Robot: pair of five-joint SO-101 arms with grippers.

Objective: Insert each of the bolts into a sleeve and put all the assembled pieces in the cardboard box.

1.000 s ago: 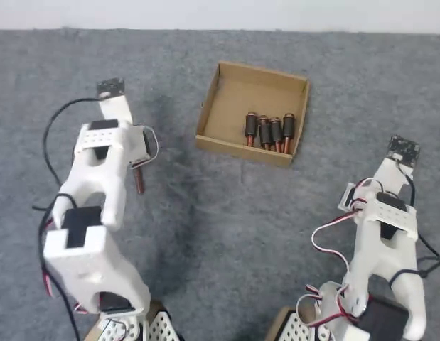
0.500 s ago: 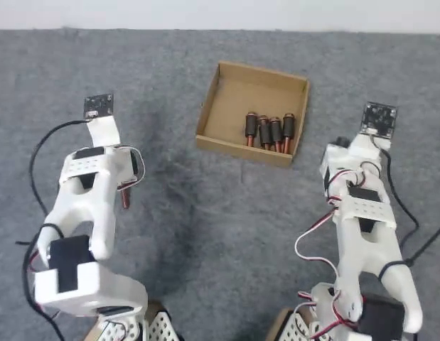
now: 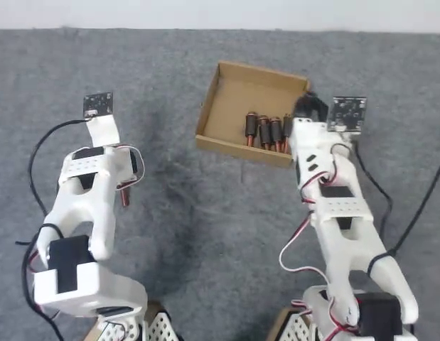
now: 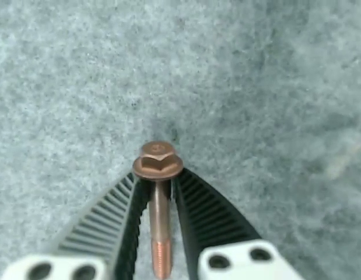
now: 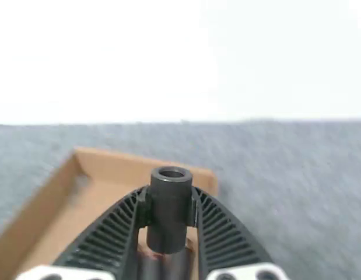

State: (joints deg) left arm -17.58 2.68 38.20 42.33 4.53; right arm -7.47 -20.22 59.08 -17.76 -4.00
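My left gripper (image 4: 160,192) is shut on a copper bolt (image 4: 158,201), hex head pointing away from the wrist, over bare grey carpet. In the high view the bolt (image 3: 125,196) sticks out beside the left arm, left of the cardboard box (image 3: 230,89). My right gripper (image 5: 168,213) is shut on a black sleeve (image 5: 169,204), held upright with its open bore on top. In the high view this sleeve (image 3: 308,108) hangs at the box's right wall. Several assembled bolt-and-sleeve pieces (image 3: 269,131) lie side by side in the box's near right part.
Grey carpet (image 3: 205,213) covers the whole table, with a white wall (image 3: 220,13) along the far edge. Both arm bases stand at the near edge. Wires (image 3: 42,153) loop beside the left arm and others trail right of the right arm.
The right arm has swung left and forward, carrying the sleeve from the right side to the box's right wall. The left arm pulled back with the bolt earlier, then stayed still.
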